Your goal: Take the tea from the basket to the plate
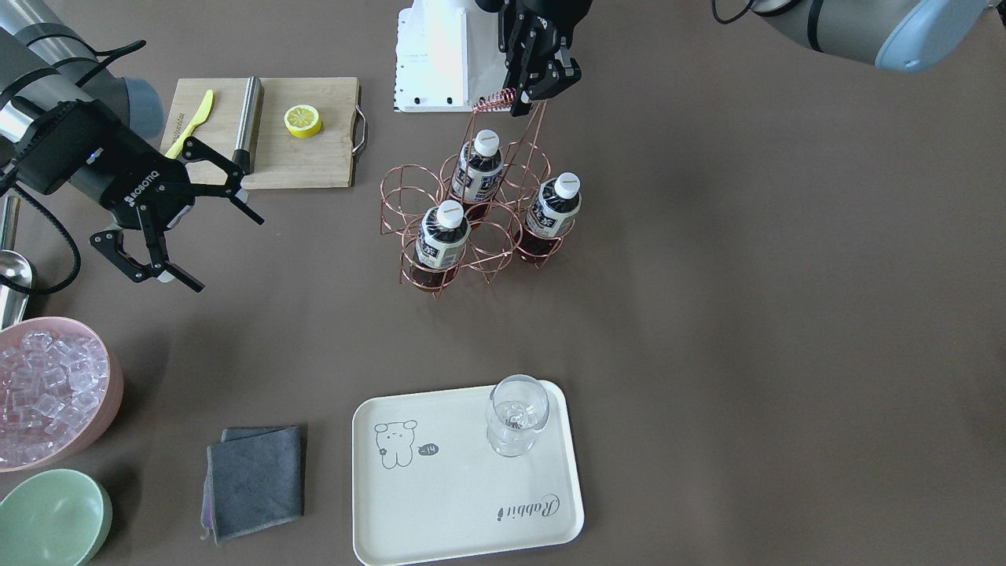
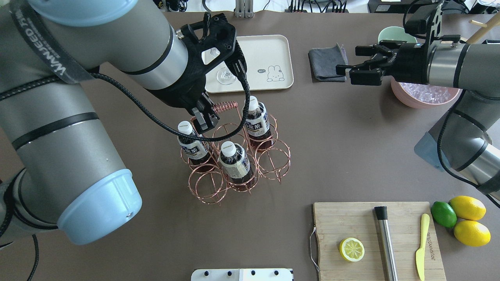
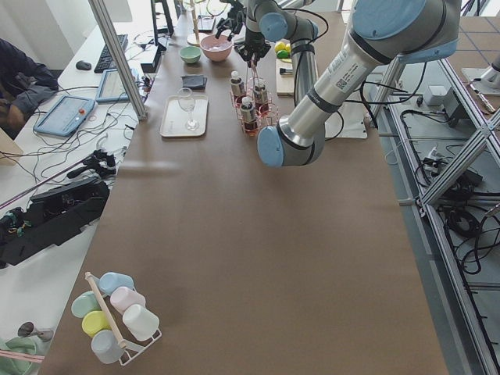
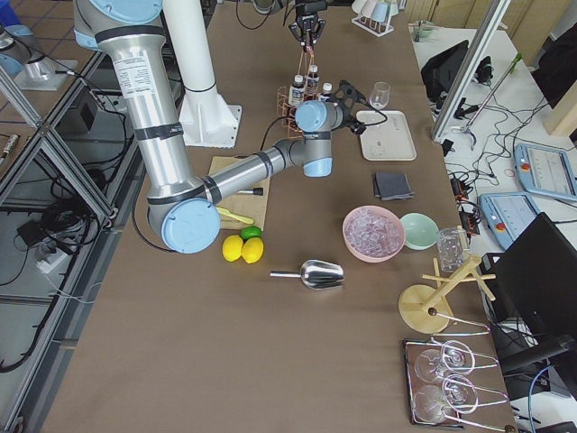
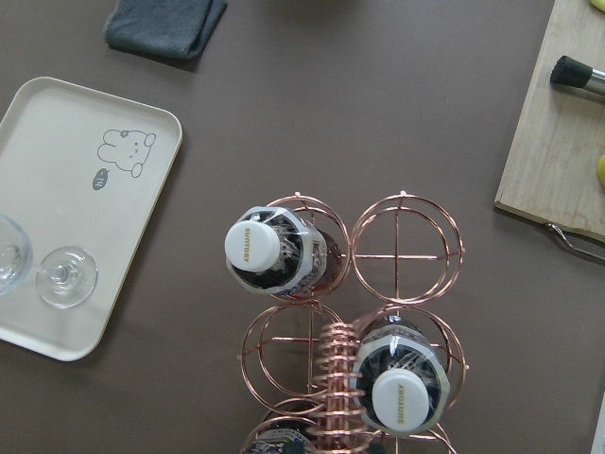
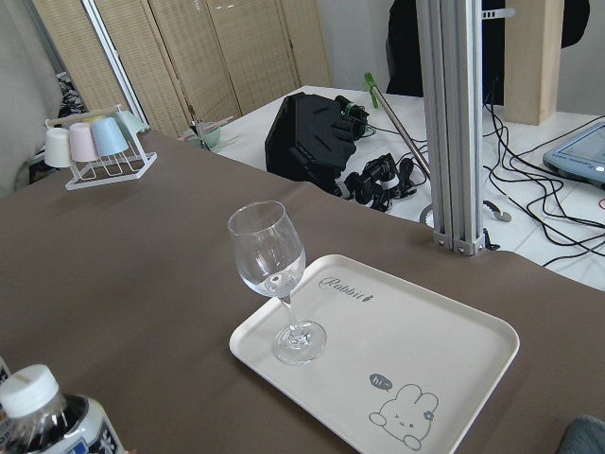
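L hand [image 1: 534, 98] at basket [image 5: 333, 378] handle, pinching it. R hand [image 1: 230, 255] spread, clear of basket, ready for tea [image 1: 442, 236].

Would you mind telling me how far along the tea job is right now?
Done: nothing; the plate holds only a glass. In hand: left claw at the basket handle, gripping it; right claw open, empty. To do: all three tea bottles stand in the basket.
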`<state>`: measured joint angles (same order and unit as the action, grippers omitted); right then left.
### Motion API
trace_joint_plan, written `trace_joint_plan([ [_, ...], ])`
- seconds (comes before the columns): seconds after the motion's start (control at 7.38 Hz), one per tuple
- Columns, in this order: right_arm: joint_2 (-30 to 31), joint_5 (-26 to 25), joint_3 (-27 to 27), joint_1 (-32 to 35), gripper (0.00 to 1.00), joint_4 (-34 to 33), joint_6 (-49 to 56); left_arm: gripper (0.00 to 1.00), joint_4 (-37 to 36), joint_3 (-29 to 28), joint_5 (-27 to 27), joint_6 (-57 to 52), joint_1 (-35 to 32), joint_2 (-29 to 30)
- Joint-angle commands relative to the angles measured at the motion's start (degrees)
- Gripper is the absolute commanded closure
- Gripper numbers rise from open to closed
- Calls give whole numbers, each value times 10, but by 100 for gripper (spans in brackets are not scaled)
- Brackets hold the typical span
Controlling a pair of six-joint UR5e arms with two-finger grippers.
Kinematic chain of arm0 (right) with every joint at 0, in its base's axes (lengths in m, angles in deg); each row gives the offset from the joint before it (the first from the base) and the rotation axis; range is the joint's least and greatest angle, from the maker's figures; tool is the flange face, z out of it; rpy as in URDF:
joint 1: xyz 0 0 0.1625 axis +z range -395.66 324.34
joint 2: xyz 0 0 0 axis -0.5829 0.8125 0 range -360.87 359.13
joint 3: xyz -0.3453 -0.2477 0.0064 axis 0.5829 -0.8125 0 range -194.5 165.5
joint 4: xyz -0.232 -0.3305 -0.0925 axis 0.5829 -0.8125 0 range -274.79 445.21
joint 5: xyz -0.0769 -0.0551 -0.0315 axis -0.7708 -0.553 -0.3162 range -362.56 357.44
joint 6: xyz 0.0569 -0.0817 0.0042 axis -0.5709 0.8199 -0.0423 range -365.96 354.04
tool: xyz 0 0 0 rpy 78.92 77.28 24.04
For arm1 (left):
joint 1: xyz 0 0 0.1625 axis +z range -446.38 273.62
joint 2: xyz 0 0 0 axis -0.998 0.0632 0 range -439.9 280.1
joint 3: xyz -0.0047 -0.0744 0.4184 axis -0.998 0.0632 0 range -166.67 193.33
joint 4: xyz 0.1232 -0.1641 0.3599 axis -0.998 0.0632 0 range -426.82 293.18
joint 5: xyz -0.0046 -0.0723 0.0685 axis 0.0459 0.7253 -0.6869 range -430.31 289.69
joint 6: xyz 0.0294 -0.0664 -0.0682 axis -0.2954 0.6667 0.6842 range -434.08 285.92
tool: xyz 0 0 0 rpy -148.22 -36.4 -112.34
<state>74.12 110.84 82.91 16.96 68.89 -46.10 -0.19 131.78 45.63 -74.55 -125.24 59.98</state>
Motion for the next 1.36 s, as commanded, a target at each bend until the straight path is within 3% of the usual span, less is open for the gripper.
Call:
trace_joint_plan([
  [0.0,-10,-23,0,-28,0,4,-9,100,9,-1,-18,-22,19,1],
  [0.54,-39,-103,0,-109,0,0,-10,100,20,-4,-70,-88,55,0],
  [1.22,-55,-106,7,-139,0,-6,4,100,24,-7,-70,-88,59,0],
])
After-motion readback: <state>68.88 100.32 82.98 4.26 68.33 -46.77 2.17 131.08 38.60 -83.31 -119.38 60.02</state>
